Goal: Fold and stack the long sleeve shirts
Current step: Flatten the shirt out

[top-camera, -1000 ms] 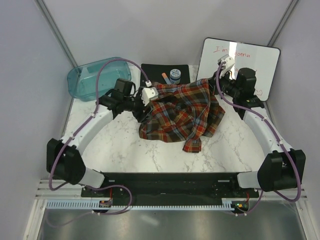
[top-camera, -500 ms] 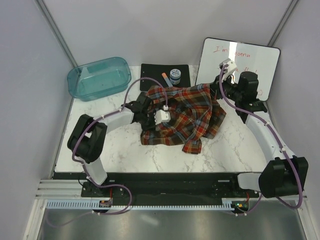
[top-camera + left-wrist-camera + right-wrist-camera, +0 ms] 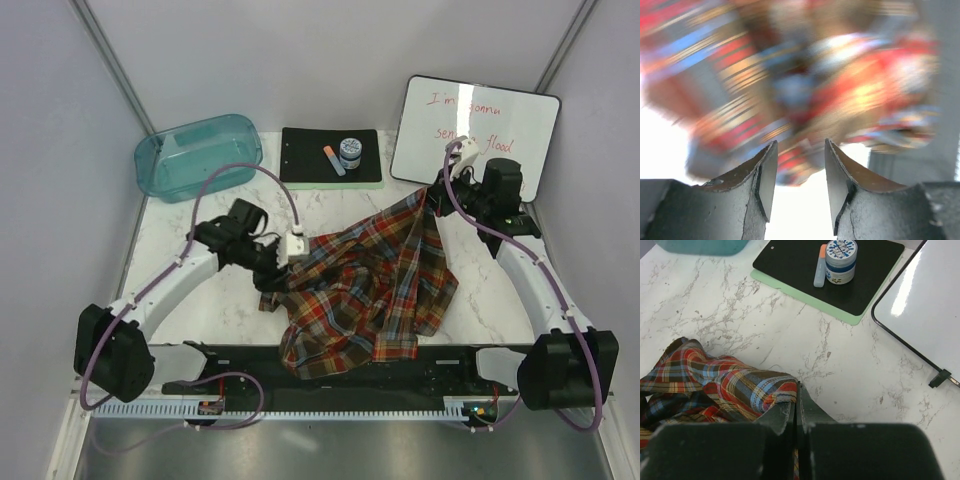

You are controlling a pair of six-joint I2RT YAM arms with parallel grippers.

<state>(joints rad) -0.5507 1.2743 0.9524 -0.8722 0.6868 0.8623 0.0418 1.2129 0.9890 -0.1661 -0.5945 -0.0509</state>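
Observation:
The plaid flannel shirt (image 3: 360, 290) lies crumpled and stretched from the back right of the table down over the front edge. My right gripper (image 3: 432, 195) is shut on the shirt's far corner and holds it up near the whiteboard. In the right wrist view the jaws (image 3: 796, 390) are closed, with a fold of the shirt (image 3: 715, 385) at their left. My left gripper (image 3: 272, 275) is at the shirt's left edge. In the left wrist view it (image 3: 800, 150) is open, with blurred plaid cloth (image 3: 790, 75) just beyond the tips and nothing between them.
A teal bin (image 3: 195, 155) stands at the back left. A black clipboard (image 3: 300, 150) on a green mat holds a jar (image 3: 350, 150) and a marker (image 3: 333, 160). A whiteboard (image 3: 480, 130) leans at the back right. The walls are close on both sides.
The shirt was dragged from a heap at the back toward the front edge and spread out. My left arm moved toward the front of the table, to the shirt's left edge. My right gripper kept its hold.

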